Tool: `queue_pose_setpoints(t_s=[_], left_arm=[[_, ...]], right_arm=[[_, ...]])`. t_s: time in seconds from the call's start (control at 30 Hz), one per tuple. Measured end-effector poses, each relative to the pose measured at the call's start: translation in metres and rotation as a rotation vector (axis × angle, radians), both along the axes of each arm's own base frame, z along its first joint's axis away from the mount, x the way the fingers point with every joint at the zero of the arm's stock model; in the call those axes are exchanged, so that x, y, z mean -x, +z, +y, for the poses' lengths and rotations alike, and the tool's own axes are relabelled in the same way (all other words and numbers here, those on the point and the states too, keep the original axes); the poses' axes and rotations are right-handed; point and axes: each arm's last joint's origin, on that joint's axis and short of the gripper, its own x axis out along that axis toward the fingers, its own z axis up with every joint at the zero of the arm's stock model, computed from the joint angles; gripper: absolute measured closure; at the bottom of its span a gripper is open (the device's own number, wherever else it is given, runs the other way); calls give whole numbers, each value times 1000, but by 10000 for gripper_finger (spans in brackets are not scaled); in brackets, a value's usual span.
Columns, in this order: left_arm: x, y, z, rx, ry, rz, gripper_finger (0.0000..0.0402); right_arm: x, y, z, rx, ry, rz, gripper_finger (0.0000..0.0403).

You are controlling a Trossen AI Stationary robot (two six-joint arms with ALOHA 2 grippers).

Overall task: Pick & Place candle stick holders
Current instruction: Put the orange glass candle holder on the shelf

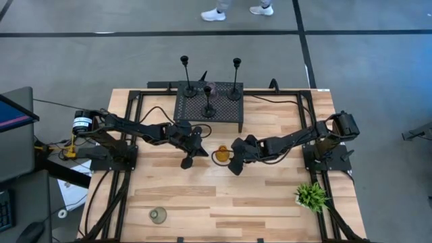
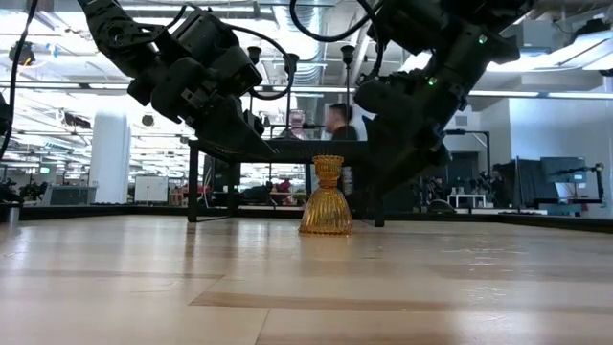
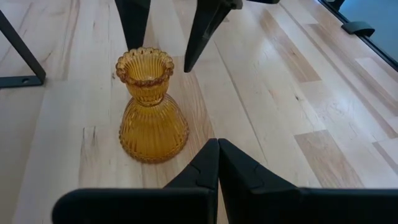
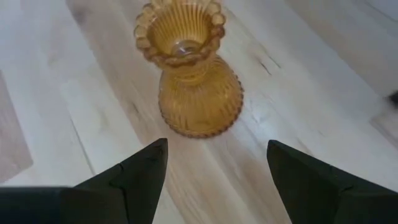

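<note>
amber candle stick holder (image 1: 221, 154) stands upright on the desk (image 1: 270, 196), just in front of the black rack (image 1: 209, 108), and i use it as my landmark. my right gripper (image 4: 214, 162) sits just beside it, fingers (image 4: 134, 171) spread wide and released, gripping nothing; the holder stands just ahead of the gap between them, apart from both tips. my left gripper (image 3: 217, 149) is on the holder's other side, fingers (image 3: 199, 171) clenched together tip to tip, empty, about level with the holder's rim but not touching. behind the amber holder, three slim black holders (image 1: 209, 101) stand on the rack with a pink holder (image 1: 210, 87) among them. a grey-green holder (image 1: 158, 214) sits well apart at the desk's front.
</note>
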Motion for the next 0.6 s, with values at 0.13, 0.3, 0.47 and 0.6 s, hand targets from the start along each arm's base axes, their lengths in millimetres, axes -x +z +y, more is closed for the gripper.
queue_pose_setpoints(t_s=[0.13, 0.3, 0.47, 0.6], left_arm=[[0, 0, 0, 0, 0, 0, 395], [0, 0, 0, 0, 0, 0, 395], [0, 0, 0, 0, 0, 0, 395], [0, 0, 0, 0, 0, 0, 395]], right_arm=[[-3, 2, -3, 16, 19, -20, 137], [-8, 5, -12, -28, -29, -87, 137], [-9, 5, -14, -53, -25, -94, 137], [-12, 8, -13, -62, -20, -133, 137]])
